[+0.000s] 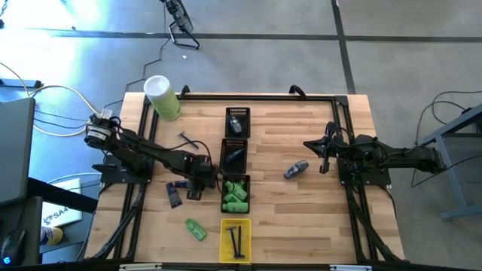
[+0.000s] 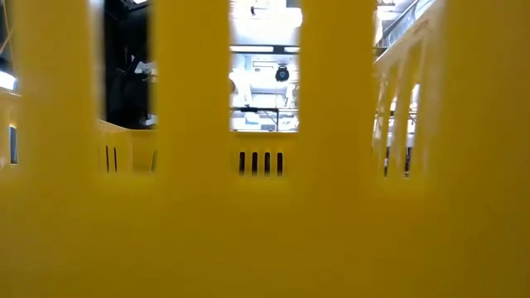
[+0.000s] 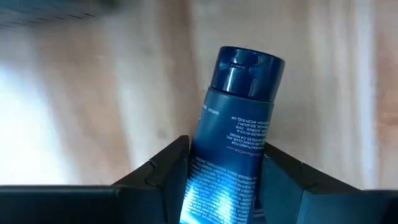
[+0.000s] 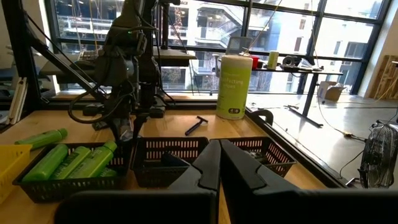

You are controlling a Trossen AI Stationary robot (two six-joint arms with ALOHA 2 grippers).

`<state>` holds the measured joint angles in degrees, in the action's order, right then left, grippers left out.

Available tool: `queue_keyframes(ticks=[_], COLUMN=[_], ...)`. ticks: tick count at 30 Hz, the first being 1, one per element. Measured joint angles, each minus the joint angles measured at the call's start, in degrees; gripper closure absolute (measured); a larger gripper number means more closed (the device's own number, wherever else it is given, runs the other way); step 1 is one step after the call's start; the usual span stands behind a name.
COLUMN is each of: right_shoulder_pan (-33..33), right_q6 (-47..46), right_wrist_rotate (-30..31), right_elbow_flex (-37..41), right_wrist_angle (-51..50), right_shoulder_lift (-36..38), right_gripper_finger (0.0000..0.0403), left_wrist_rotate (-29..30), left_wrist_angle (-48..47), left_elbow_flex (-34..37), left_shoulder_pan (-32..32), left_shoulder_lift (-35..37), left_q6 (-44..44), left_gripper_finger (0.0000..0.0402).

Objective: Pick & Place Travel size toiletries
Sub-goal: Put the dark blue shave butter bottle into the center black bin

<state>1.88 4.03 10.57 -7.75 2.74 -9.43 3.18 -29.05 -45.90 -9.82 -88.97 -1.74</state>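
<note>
From my station the table reads as pale butcher-block wood, smooth, with visible plank seams and a soft sheen. The left gripper has matt black plastic fingers closed against a dark blue plastic tube; its cap is glossy and catches a bright highlight, while the body is satin with fine white print. The bright green little bottles look like smooth, slightly shiny plastic, lying in a black slotted plastic tray. The yellow rectangular tray is matt moulded plastic with slit vents. The big pale-green cylinder has a paper-like matt label. The right gripper is dull black plastic too.
</note>
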Motion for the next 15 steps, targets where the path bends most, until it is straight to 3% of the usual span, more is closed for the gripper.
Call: queue_keyframes(ticks=[15], right_shoulder_pan=[0.0], right_q6=[-0.8], right_wrist_rotate=[0.0], right_elbow_flex=[0.0], right_wrist_angle=[0.0], right_shoulder_lift=[0.0], right_gripper_finger=[0.0401], left_wrist_rotate=[2.3], left_wrist_angle=[-4.0], left_elbow_flex=[-1.2], left_shoulder_pan=[0.1], left_shoulder_lift=[8.7], left_q6=[-0.2], left_gripper_finger=[0.0302])
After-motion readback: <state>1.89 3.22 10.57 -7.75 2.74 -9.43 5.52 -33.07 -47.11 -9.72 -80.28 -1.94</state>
